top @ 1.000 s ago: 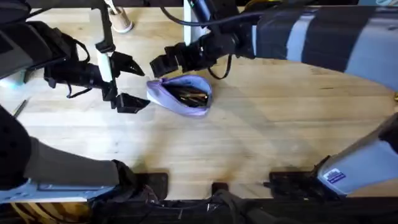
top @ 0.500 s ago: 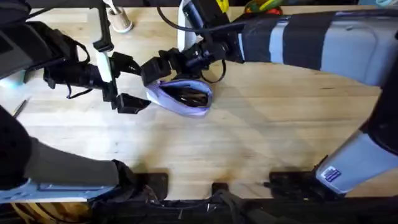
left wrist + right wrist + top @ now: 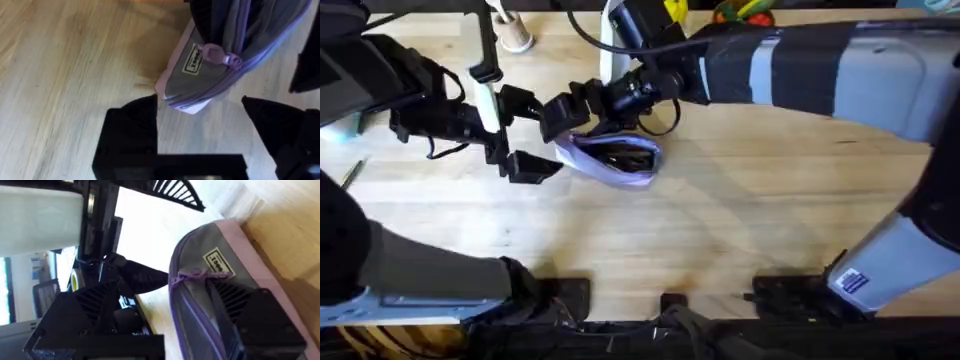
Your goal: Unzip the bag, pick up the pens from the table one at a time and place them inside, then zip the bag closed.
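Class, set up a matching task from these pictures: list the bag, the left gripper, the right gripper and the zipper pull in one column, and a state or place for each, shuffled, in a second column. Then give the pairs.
Things:
1. bag
2. left gripper
3. right gripper
4. zipper pull

States or places:
A. open, beside the bag's end, holding nothing
B. purple tab by the small label
C. unzipped, pens inside
D. at the bag's end nearest the other gripper, over its open top

Pairs: 1-C, 2-A, 3-D, 4-B
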Controlling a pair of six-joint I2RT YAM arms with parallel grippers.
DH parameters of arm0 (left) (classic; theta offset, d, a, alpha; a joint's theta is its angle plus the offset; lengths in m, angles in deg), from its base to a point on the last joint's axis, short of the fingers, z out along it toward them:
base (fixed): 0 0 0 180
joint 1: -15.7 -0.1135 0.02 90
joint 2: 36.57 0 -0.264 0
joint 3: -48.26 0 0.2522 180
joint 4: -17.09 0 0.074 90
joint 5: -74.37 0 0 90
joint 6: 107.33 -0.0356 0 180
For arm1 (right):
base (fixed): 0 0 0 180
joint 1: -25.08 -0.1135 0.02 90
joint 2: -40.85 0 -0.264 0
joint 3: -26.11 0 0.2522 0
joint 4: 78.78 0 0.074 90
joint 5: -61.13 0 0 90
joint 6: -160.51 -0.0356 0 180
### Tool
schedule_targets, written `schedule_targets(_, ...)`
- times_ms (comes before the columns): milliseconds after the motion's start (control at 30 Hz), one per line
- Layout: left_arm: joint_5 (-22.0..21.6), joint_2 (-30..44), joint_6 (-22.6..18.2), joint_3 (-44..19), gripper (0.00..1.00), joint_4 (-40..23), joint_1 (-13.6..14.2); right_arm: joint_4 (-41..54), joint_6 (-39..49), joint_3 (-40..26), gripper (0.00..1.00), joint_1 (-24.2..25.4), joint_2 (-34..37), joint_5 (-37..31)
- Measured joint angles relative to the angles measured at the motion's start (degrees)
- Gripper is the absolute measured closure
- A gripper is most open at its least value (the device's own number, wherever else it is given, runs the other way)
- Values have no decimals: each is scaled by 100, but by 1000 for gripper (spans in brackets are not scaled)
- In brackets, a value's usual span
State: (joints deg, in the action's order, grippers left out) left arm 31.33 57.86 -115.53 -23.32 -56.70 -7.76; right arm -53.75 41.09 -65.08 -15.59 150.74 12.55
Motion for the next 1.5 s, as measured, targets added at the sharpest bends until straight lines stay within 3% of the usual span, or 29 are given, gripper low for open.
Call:
schedule_targets(400, 0, 0, 0, 0, 7, -22, 0, -61, -105, 0, 7, -170, 9, -628)
schedule_targets(467, 0, 0, 0, 0, 7, -22, 0, -93, -154, 0, 61, -177, 43, -711)
schedule_targets(800, 0, 0, 0, 0, 7, -22, 0, -98, -386, 0, 588, -177, 173, -883)
schedule_targets(967, 0, 0, 0, 0, 7, -22, 0, -159, -533, 0, 784, -174, 173, -760)
schedule_targets(1200, 0, 0, 0, 0, 7, -22, 0, -219, -602, 0, 956, -164, 173, -661)
schedule_targets(1500, -1, 1, 0, 0, 7, -22, 0, -350, -277, 0, 967, 5, 169, -258)
